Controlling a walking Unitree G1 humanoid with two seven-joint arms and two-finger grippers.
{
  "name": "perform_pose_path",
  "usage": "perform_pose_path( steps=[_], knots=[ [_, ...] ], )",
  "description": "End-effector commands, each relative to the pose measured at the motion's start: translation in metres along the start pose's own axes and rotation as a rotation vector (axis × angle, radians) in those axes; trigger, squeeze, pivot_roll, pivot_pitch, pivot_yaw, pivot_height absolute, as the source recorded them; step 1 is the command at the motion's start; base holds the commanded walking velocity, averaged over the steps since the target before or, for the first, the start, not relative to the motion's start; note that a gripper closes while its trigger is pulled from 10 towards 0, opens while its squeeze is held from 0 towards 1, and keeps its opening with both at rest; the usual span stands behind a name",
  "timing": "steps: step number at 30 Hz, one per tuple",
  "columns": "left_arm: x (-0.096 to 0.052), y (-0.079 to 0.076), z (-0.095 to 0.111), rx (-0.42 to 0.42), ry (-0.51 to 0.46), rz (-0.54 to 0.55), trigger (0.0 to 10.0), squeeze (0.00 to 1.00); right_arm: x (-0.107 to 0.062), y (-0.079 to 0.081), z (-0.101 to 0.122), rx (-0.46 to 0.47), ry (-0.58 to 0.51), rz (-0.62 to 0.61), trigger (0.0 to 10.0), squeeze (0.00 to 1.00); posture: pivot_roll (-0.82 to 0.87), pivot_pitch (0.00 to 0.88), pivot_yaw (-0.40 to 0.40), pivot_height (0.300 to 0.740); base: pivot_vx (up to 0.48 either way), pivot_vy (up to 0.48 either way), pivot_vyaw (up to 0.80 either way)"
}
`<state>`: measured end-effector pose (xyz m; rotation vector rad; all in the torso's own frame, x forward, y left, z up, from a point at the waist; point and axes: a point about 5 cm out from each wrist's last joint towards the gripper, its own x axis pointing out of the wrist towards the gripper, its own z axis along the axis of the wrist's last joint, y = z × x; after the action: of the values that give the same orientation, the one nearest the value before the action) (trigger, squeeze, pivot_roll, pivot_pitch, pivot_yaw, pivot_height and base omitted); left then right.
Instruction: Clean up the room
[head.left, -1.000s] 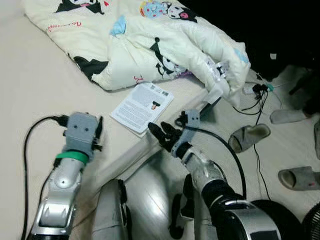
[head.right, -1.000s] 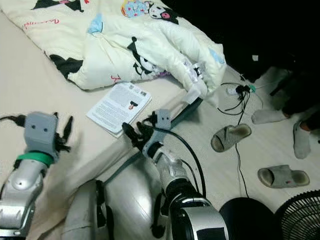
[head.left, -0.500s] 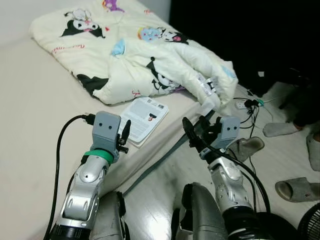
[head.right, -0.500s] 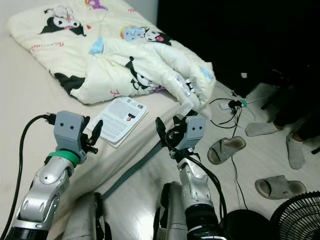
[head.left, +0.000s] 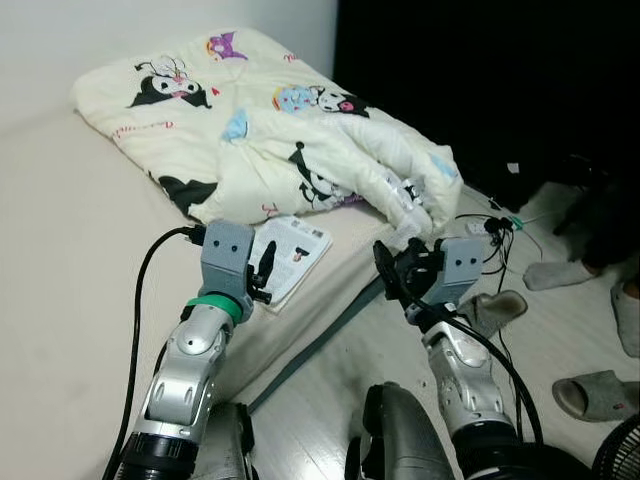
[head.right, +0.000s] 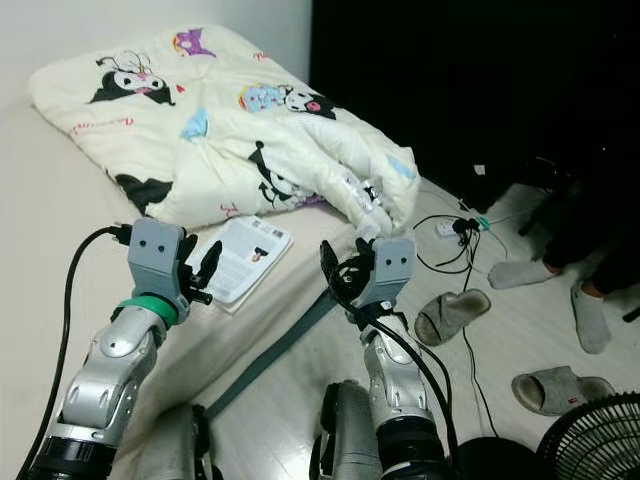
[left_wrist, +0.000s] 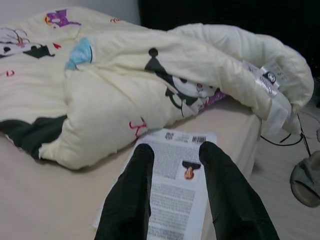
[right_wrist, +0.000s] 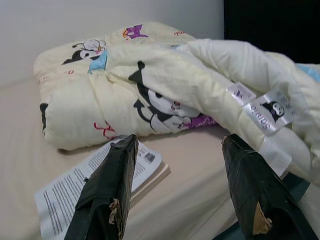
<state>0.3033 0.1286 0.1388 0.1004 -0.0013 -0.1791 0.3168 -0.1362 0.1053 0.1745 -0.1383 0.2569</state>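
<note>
Booklet (head.left: 290, 255) lay on bed (head.left: 70, 260) near quilt (head.left: 300, 150); left gripper (left_wrist: 172, 165) hovered over it, right gripper (right_wrist: 182, 185) beside bed edge, both w/ fingers apart.

Head cameras look down; wrist cameras face close; all share the booklet (left_wrist: 172, 187).

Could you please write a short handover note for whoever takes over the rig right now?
Left gripper: open, empty, above the booklet on the bed.
Right gripper: open, empty, raised off the bed's edge, facing the quilt.
Quilt lies crumpled on the bed, one corner drooping over the edge. Slippers and cables are on the floor.
Done: nothing picked up.
Left: probably collect the booklet, straighten the quilt, tidy the floor.
</note>
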Motion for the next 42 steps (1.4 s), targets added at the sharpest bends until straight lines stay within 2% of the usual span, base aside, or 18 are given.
perform_pose_path(
  steps=[1,25,42],
  knots=[
    [-0.001,0.0,-0.007,0.004,0.025,0.0,10.0,0.0,-0.003,0.0,-0.005,-0.001,0.025,-0.005,10.0,0.0,-0.03,0.003,0.025,0.674,0.0,0.0,0.0],
    [0.0,-0.004,-0.01,0.01,0.029,-0.01,10.0,0.0,-0.005,0.003,-0.007,-0.002,0.042,-0.011,10.0,0.0,-0.04,0.009,0.033,0.74,0.0,0.0,0.0],
    [-0.001,-0.008,-0.018,-0.006,0.053,-0.024,10.0,0.0,-0.006,0.006,-0.01,-0.001,0.05,-0.017,10.0,0.0,-0.04,0.02,0.038,0.74,0.0,0.0,0.0]
  ],
)
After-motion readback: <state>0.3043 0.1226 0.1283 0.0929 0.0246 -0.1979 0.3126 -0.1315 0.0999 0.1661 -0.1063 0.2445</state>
